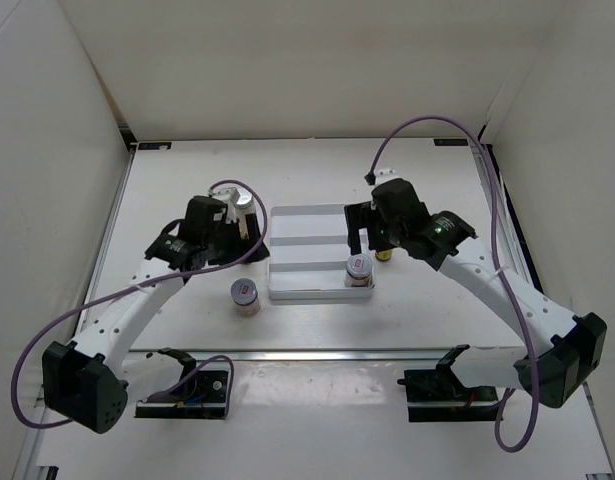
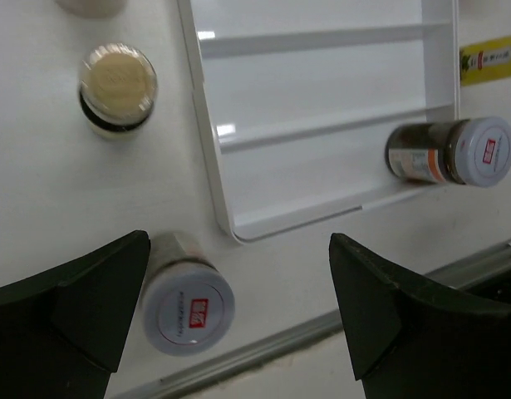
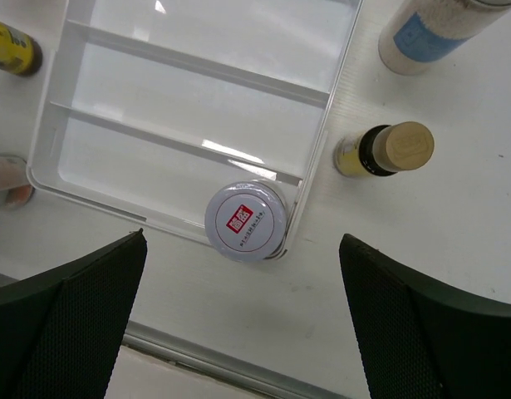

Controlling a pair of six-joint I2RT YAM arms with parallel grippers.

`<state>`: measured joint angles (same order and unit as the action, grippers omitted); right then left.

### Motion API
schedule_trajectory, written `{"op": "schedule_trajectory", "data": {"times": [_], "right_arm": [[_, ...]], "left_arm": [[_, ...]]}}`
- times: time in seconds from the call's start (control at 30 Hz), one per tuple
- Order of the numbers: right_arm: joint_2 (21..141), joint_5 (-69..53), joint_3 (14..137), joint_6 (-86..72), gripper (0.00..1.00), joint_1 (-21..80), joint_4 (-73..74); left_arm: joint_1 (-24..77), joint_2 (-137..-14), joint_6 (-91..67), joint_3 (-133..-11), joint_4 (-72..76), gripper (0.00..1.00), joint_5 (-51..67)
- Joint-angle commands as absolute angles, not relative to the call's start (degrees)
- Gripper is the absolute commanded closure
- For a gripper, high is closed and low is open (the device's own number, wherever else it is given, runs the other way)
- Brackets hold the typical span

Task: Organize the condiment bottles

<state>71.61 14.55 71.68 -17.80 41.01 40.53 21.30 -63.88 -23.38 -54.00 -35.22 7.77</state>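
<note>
A squat jar [image 1: 358,270] with a white lid and red mark stands in the near right corner of the white ribbed tray [image 1: 307,240]; it also shows in the right wrist view [image 3: 245,220]. My right gripper [image 3: 243,249] is open and empty above it. A second squat jar [image 2: 189,309] stands on the table by the tray's near left corner, under my open, empty left gripper [image 2: 238,258]. A slim yellow bottle [image 2: 118,87] stands left of the tray, another [image 3: 386,151] right of it. A white shaker [image 3: 429,33] stands further right; another silver-lidded shaker [image 1: 245,200] is by the left gripper.
The tray [image 2: 321,125] has three ribbed rows, bare apart from the one jar. A metal rail [image 1: 327,353] runs along the table's near edge. White walls enclose the table on three sides.
</note>
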Motion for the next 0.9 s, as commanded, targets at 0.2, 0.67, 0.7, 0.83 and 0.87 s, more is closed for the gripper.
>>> {"op": "schedule_trajectory", "data": {"times": [0.2, 0.67, 0.7, 0.83, 0.87], "right_arm": [[68.5, 16.0, 69.3, -16.8, 0.0, 41.3, 40.4], [68.5, 15.5, 69.3, -15.7, 0.0, 41.3, 41.0], [68.5, 15.5, 69.3, -15.7, 0.0, 41.3, 41.0], [68.5, 15.5, 69.3, -15.7, 0.0, 41.3, 41.0], [68.5, 15.5, 69.3, -15.7, 0.0, 41.3, 41.0]], "left_arm": [[29.4, -61.1, -36.4, -55.5, -53.1, 0.0, 1.1], [29.9, -73.4, -38.1, -55.0, -56.6, 0.0, -0.6], [29.9, -73.9, -38.1, -55.0, -56.6, 0.0, -0.6], [29.9, -76.1, -37.5, -54.5, -54.8, 0.02, -0.6], [29.9, -76.1, -37.5, -54.5, -54.1, 0.05, -0.6]]}}
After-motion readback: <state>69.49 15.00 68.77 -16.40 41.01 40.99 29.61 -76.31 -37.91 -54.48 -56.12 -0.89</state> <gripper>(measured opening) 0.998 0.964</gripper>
